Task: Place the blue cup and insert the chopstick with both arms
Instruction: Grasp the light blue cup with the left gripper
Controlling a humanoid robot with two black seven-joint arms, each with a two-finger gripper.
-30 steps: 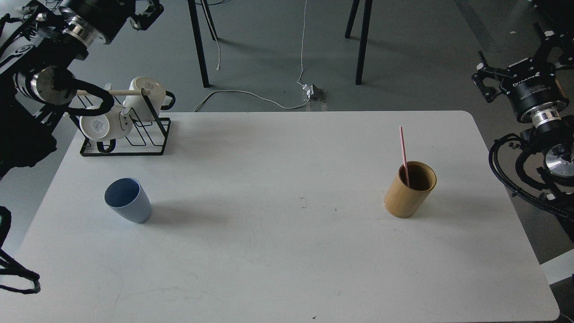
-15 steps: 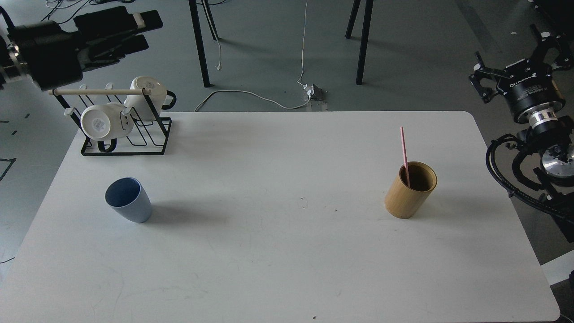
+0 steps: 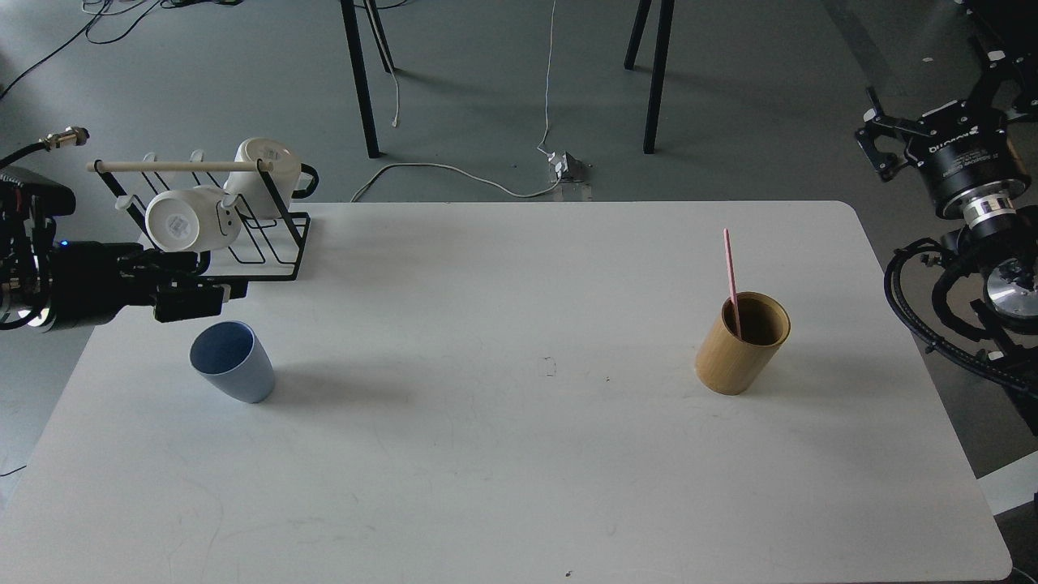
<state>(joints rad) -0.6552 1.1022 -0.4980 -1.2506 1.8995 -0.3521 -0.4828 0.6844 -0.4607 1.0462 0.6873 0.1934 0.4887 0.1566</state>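
Observation:
The blue cup (image 3: 233, 361) stands upright on the left of the white table (image 3: 486, 454). The pink chopstick (image 3: 731, 272) leans inside the tan bamboo holder (image 3: 742, 342) on the right. My left gripper (image 3: 199, 284) comes in slanting down from the left edge and hovers just above and behind the blue cup, apart from it, its fingers spread and empty. My right gripper (image 3: 937, 109) is raised off the table's right edge, far from the holder, its fingers spread and empty.
A black wire rack (image 3: 235, 243) with a pale wooden rod and two white mugs (image 3: 182, 223) stands at the back left corner, right behind my left gripper. Black stand legs and a white cable lie on the floor beyond the table.
My left arm has swung down from the upper left corner to just above the blue cup, in front of the rack. My right gripper has shifted only slightly. Cup, holder and chopstick have not moved.

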